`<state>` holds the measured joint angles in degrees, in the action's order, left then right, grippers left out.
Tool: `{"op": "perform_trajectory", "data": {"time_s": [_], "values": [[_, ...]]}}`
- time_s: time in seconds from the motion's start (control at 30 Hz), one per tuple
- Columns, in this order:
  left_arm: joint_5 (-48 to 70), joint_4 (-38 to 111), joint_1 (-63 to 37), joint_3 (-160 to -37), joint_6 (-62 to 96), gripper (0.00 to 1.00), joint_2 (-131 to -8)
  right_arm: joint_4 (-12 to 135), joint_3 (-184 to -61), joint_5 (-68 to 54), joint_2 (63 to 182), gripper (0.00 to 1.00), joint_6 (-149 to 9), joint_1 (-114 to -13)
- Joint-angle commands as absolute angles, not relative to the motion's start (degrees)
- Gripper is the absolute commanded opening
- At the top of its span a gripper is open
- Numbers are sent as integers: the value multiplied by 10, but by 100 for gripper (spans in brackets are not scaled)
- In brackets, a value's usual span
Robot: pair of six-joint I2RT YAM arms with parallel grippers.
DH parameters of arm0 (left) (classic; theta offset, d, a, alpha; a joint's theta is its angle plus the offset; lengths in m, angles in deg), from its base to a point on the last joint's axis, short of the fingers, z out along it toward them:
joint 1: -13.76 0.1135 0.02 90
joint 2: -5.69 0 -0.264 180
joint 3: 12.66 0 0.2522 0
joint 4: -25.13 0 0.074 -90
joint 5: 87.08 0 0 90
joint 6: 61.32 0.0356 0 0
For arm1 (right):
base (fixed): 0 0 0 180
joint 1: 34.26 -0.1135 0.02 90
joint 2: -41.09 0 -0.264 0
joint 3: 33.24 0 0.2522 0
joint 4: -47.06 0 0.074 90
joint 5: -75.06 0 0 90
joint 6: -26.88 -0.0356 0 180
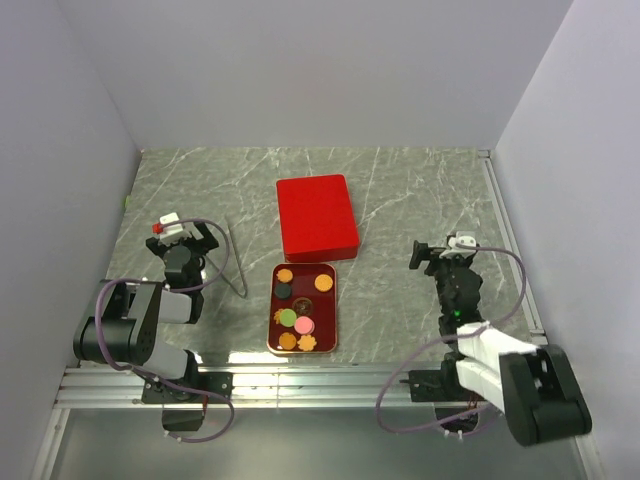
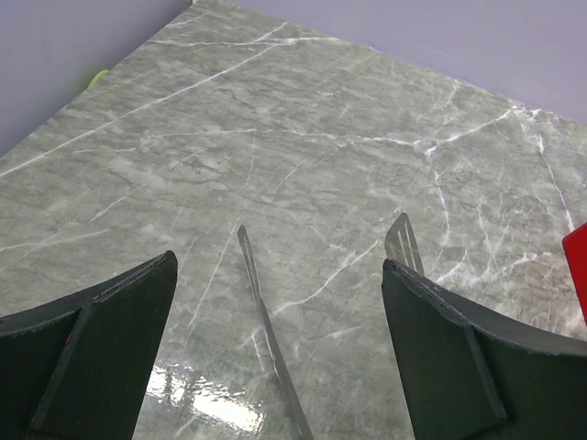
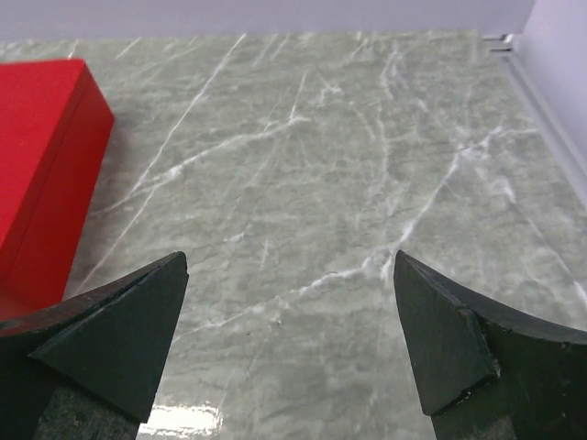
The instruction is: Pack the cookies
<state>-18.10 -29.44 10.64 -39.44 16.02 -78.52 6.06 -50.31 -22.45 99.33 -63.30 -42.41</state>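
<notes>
Lying between the two arms at the near middle of the marble table (image 1: 420, 190), the open tray (image 1: 271, 320) holds the cookies (image 1: 300, 322) (round pieces in orange, green, pink and dark brown, spread over its floor), its long axis running from the near edge toward the back wall. Item, the red lid (image 1: 317, 216): flat on the table just behind the tray, its near edge close to or touching the tray's far end, skewed slightly counterclockwise against it. Item, the left gripper (image 1: 201, 243): fingers spread wide, nothing between them, parked left of the tray; its wrist view shows bare marble, a thin metal strip (image 2: 268, 335) (tongs, perhaps) lying just ahead, and a red sliver at the right border. Item, the right gripper (image 1: 419, 257): fingers likewise parted and holding nothing, standing right of the tray, with the lid's right flank showing at the left of its wrist view. Relation governing a closing move: the lid lies forward and inward of both grippers, at much the same reach from each, and its long sides face them left and right. Stage, as judged: cookies in the tray with the lid off fits either a box filled and awaiting its lid, or one with its lid taken off.
</notes>
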Motion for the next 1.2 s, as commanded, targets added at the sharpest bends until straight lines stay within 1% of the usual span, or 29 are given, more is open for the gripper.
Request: {"op": "perform_trajectory", "data": {"time_s": [0.0, 0.07, 0.1, 0.13, 0.2, 0.23, 0.27, 0.33, 0.37, 1.17], "values": [[-175, -327, 109, -395, 168, 99, -779, -86, -531, -188, 1067, 100, -636, -412], [-175, -327, 109, -395, 168, 99, -780, -165, -523, -176, 1155, 100, -640, -389], [-175, -327, 109, -395, 168, 99, -779, -123, -541, -189, 1167, 100, -652, -385], [-175, -327, 109, -395, 168, 99, -779, -56, -563, -177, 1140, 100, -657, -380], [-174, -327, 109, -395, 168, 99, -779, -69, -571, -139, 1164, 100, -658, -361], [-174, -327, 109, -394, 168, 100, -779, -44, -576, -134, 1144, 100, -656, -360], [-175, -327, 109, -395, 167, 100, -779, -65, -575, -130, 1153, 100, -656, -358], [-174, -327, 109, -395, 168, 99, -779, -25, -593, -127, 1152, 100, -655, -358], [-175, -326, 109, -395, 168, 100, -779, -46, -584, -127, 1156, 100, -655, -358], [-175, -327, 109, -395, 168, 99, -780, -32, -592, -128, 1154, 100, -654, -358]]}}
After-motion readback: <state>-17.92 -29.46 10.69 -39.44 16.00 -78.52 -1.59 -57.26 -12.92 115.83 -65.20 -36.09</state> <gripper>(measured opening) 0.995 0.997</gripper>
